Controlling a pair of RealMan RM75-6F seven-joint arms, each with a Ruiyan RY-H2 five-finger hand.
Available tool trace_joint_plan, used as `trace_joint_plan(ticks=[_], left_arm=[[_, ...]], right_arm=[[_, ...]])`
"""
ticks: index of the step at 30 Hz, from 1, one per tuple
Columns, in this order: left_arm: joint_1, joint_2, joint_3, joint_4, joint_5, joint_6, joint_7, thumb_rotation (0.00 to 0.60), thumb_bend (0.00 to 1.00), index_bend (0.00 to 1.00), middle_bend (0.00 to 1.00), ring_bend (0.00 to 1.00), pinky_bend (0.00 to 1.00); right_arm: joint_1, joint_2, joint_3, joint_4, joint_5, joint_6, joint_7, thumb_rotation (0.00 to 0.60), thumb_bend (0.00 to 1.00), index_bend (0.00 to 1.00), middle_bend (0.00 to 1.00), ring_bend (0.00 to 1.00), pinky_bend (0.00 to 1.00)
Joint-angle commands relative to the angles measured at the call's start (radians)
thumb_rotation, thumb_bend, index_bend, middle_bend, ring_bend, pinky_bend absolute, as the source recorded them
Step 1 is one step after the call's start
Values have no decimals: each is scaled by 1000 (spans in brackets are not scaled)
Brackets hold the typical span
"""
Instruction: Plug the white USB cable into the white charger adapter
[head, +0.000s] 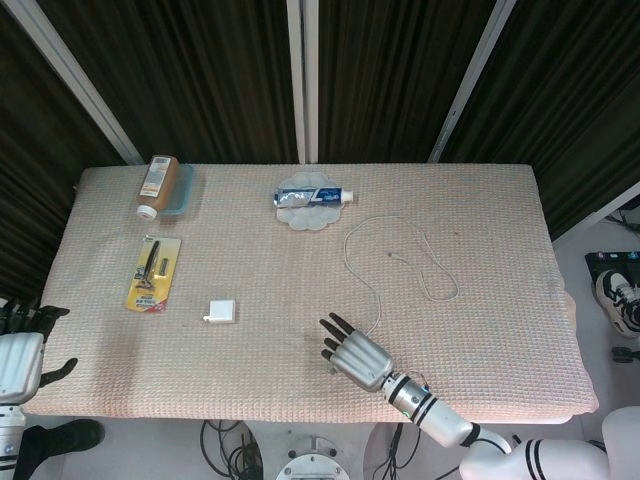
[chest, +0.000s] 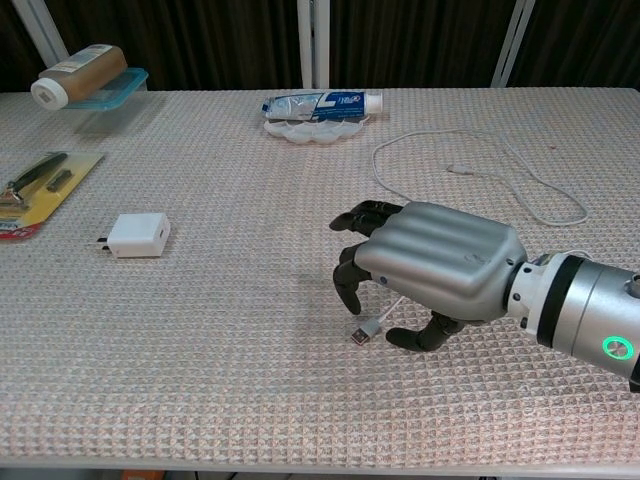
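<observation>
The white USB cable curls across the right half of the table, and its USB plug lies near the front edge. My right hand hovers palm-down right over that plug end, fingers spread and curled down around it, holding nothing. The head view hides the plug under the hand. The white charger adapter lies to the left of the hand, well apart. My left hand hangs open off the table's left front corner, seen only in the head view.
A packaged razor lies at the left. A brown bottle on a blue container stands at the back left. A toothpaste tube on a white dish sits at the back centre.
</observation>
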Motion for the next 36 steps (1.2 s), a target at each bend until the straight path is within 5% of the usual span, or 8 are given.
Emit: trace_joint_plan(ticks=[1,36], left_arm=[[-2,0,0,2,1,-2,-3,600,115,267,247,75,0],[-8,-3,3,22,-1,-15,-23,600,115,267,243,75,0]], right_arm=[[2,-15,-7,11,8,9,-11,600,233,455,328,11,16],[34,-41,-35,8,100,45,-47,600,326,510,355,29,0]])
